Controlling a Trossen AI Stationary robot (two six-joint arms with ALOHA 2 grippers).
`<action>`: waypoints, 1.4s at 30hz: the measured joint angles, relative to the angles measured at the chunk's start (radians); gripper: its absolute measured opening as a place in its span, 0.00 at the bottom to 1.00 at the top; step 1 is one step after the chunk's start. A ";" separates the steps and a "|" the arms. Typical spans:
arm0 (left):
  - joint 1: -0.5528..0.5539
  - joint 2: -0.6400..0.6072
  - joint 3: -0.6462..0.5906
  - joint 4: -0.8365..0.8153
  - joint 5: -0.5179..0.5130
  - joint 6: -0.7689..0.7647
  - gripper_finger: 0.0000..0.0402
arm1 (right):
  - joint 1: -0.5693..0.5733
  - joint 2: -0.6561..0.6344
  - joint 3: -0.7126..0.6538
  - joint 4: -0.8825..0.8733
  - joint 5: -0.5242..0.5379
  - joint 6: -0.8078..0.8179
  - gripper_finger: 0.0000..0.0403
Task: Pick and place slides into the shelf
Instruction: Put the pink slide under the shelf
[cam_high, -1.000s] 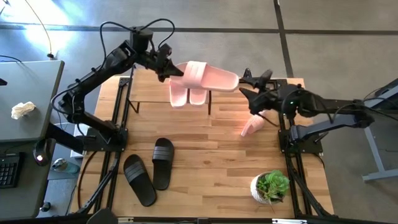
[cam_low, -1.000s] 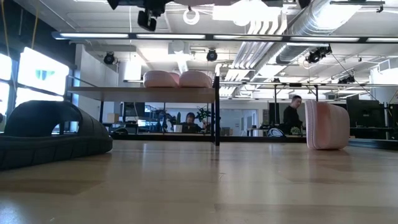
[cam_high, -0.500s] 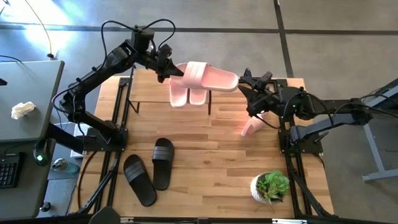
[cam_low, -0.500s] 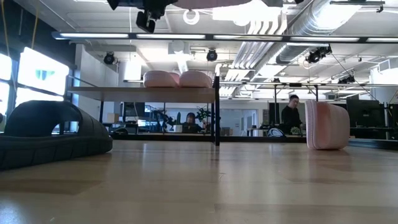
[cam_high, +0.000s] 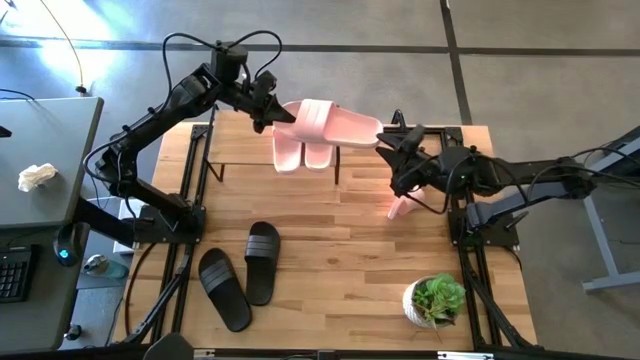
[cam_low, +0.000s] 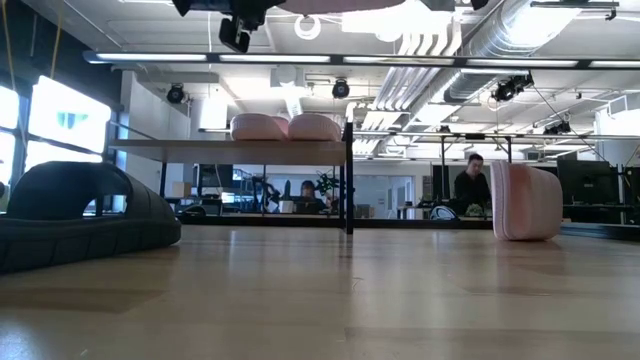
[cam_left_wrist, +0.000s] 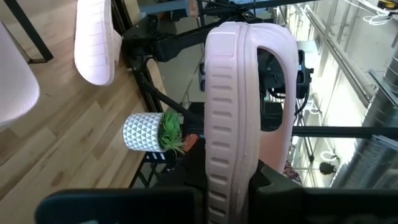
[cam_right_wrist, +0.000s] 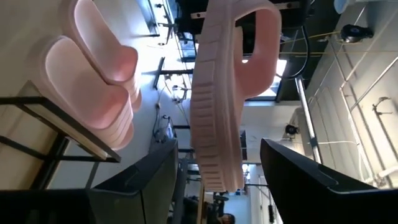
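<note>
My left gripper (cam_high: 280, 113) is shut on a pale pink slide (cam_high: 340, 125) and holds it in the air above the shelf (cam_high: 240, 146). Two more pink slides (cam_high: 303, 153) lie sole-down on the shelf's top board (cam_low: 200, 143). My right gripper (cam_high: 392, 142) is open at the held slide's free end; in the right wrist view its fingers (cam_right_wrist: 140, 183) stand on either side of that end (cam_right_wrist: 217, 168) with gaps. Another pink slide (cam_high: 405, 205) stands on its edge on the table. Two black slides (cam_high: 240, 275) lie flat near the table's near-left. My left gripper pinches the raised slide between its two fingers at the end nearest the strap (cam_left_wrist: 229, 186), coming level from the table's left. The slide is lifted clear and sticks out away from the fingers toward the right arm, turned on its edge in the left wrist view.
A potted plant (cam_high: 435, 300) in a patterned pot stands at the table's near-right corner. Bare wooden tabletop (cam_high: 340, 250) lies between the shelf and the black slides. People (cam_low: 470, 185) sit in the room far behind the table.
My right gripper has moved toward the table's left, closing on the free end of the slide that my left gripper holds up. The left arm and the slide have kept still.
</note>
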 joint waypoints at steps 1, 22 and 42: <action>0.000 0.000 0.000 0.000 0.006 0.000 0.04 | 0.000 0.004 0.000 0.007 0.000 -0.012 0.55; 0.000 0.000 -0.001 -0.001 0.055 0.060 0.12 | -0.066 0.084 0.000 0.128 0.055 -0.070 0.08; 0.059 -0.009 -0.001 0.165 -0.101 0.491 0.42 | 0.255 0.071 -0.001 0.093 0.458 0.294 0.07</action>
